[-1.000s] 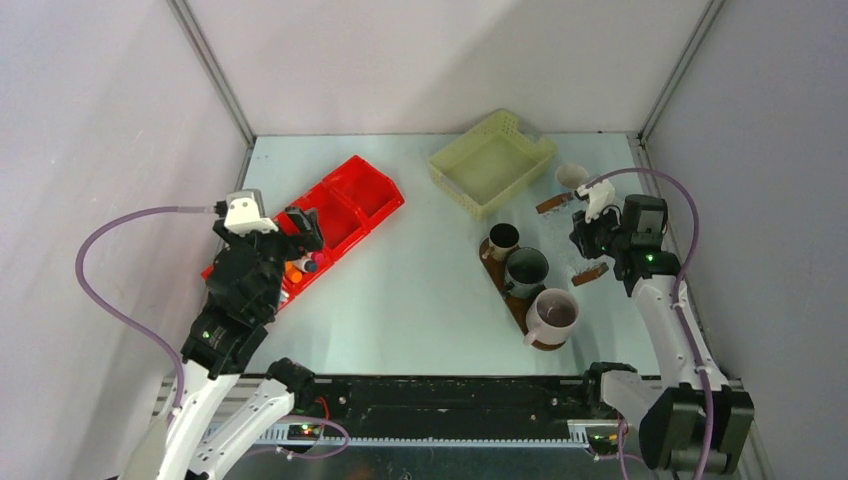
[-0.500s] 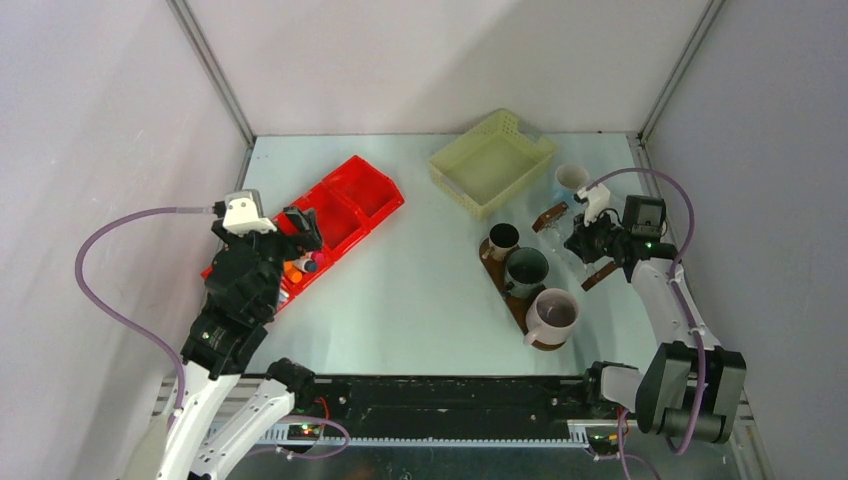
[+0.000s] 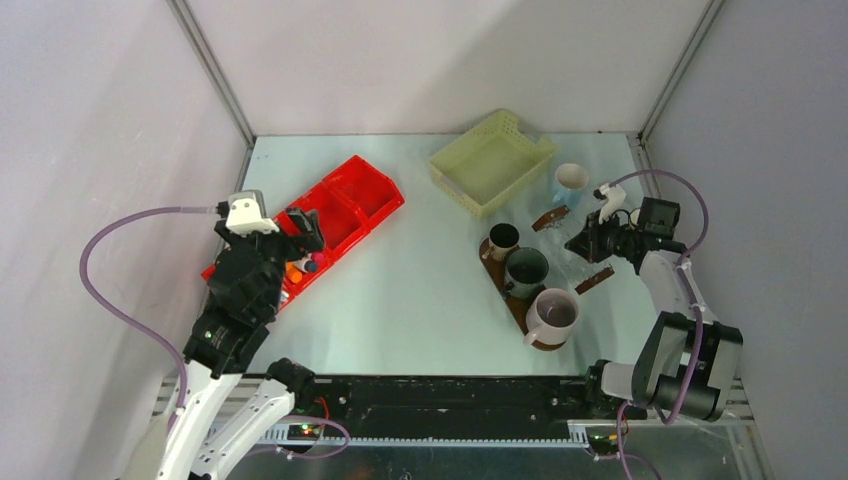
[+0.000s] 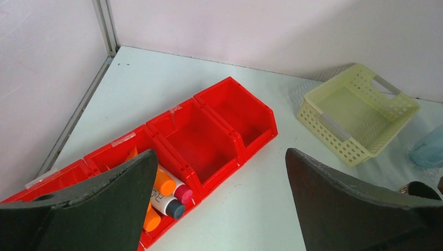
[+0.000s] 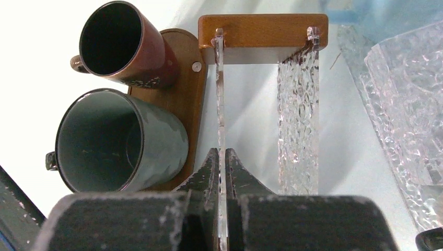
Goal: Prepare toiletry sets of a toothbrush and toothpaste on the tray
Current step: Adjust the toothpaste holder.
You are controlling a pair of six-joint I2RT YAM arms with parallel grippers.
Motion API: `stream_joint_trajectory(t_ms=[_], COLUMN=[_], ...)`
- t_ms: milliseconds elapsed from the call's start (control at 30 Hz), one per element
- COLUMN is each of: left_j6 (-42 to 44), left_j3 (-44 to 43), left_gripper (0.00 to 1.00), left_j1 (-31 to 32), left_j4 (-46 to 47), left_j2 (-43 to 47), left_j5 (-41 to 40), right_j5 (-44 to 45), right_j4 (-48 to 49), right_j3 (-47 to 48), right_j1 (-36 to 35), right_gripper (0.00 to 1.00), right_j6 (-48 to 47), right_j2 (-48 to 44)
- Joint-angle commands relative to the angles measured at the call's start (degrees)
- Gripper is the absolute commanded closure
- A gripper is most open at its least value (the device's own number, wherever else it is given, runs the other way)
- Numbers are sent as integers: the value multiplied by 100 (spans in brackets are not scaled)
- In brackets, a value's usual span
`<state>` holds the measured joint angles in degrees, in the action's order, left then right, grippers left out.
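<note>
Tray [image 3: 516, 300] sits lower right of centre, three mugs [image 3: 527, 268] on it; right gripper [image 5: 221, 157] clamps a clear panel [image 5: 220, 104] just beside; left gripper [image 4: 220, 157] gapes over red bin [image 4: 172, 112] holding toothpaste tubes [image 4: 164, 183]

The top camera sits above and behind the arm bases at the near edge, looking down over the whole tabletop [image 3: 420, 290] to its far corners. The left wrist camera, by the left edge, faces the far wall and shares the red bin [image 4: 209, 130] and yellow basket [image 4: 360, 112] with it. The right wrist camera, close by the right edge, looks along a clear panel [image 5: 220, 104] clamped in the right gripper [image 5: 220, 152]. It shares the brown mug [image 5: 117, 44], green mug [image 5: 115, 141] and tray [image 5: 183, 83].
</note>
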<state>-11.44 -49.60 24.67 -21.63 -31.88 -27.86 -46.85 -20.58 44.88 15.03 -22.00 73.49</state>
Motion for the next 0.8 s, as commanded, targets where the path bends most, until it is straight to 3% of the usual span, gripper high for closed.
stream_joint_trajectory(t_ms=[0, 167, 467, 667, 767], left_j6=[135, -14, -376, 2, 320], left_j3=[26, 29, -37, -77, -191], left_gripper=[0, 0, 0, 0, 0], left_j1=[-49, -43, -45, 16, 173], left_j4=[180, 261, 793, 1398, 1591], left_j2=[14, -56, -432, -730, -841], left_j5=[159, 552, 2183, 3257, 3381], right_j5=[-704, -880, -997, -1138, -1054], right_j4=[361, 208, 465, 641, 526], right_j3=[275, 607, 883, 1106, 1223], right_j1=[177, 211, 101, -342, -687], right_gripper=[100, 100, 100, 100, 100], right_j6=[291, 415, 1048, 1769, 1919], right_j2=[148, -114, -827, -1228, -1399])
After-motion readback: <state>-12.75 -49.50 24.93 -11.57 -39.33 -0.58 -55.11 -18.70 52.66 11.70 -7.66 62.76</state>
